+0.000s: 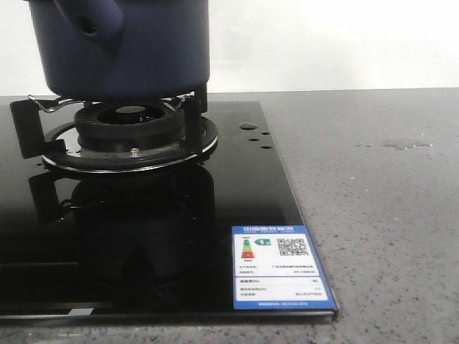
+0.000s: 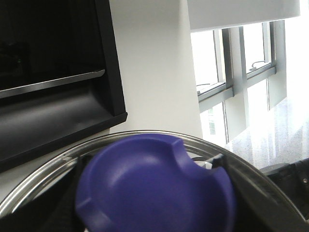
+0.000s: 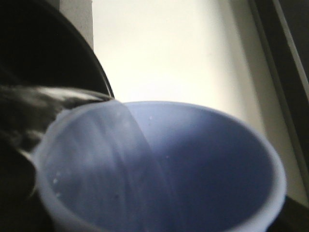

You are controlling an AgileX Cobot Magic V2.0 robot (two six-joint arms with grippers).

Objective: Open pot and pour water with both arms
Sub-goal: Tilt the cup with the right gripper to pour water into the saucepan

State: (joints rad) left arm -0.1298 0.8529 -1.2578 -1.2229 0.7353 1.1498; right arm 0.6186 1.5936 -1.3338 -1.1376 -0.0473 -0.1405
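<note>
In the left wrist view the nearest thing is a purple-blue knob [image 2: 154, 188] set in the middle of a round lid [image 2: 43, 181] with a shiny metal rim; it fills the lower part of the picture, very close to the camera. The fingers of the left hand do not show clearly here, so I cannot tell if this hand is clenched on the lid or released. In the right wrist view a light blue cup [image 3: 193, 159] is also very close to the camera, tilted, and a clear stream of water [image 3: 130, 159] runs over its rim on the side of a dark curved edge [image 3: 91, 67]. The right hand itself is not visible, so its state I cannot tell either. Only the front view shows the stove: nearest is a blue and white energy label [image 1: 281, 266] on the corner of the black glass cooktop [image 1: 143, 244], behind it the round burner [image 1: 129, 129] with its black grate, and on the grate stands the pot [image 1: 129, 43], dark navy, with the stubby handle with a hole toward the camera. No hand appears in this view. To the right, on the grey speckled tabletop [image 1: 380, 236], lies a small puddle [image 1: 405, 143].
</note>
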